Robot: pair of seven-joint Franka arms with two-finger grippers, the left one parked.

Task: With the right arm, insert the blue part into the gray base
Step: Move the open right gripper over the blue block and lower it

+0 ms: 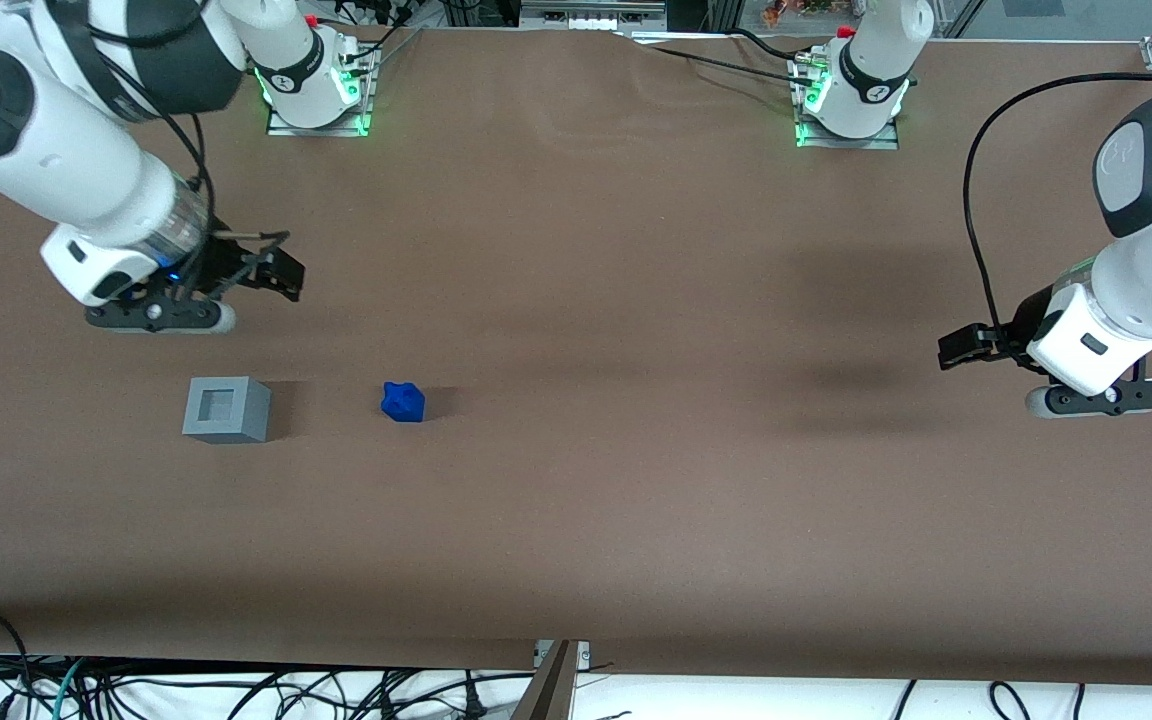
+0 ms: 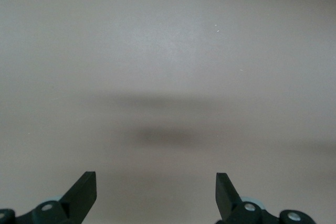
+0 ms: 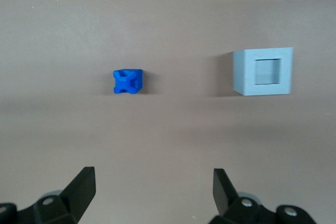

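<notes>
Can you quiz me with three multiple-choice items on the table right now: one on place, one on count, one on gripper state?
1. Where is the blue part?
A. In the recess of the gray base
B. On the table, beside the gray base and apart from it
C. Between the gripper's fingers

2. How many blue pieces lie on the table?
A. One
B. Two
C. Three

3. How is the right arm's gripper?
A. Shut on the blue part
B. Shut on the gray base
C. Open, holding nothing

Answers:
1 B: bare table shows between the two, and the base's recess is empty.
2 A: front and right wrist views each show a single blue piece.
3 C: its fingers stand wide apart with only table between them; it hovers farther from the front camera than both pieces.
</notes>
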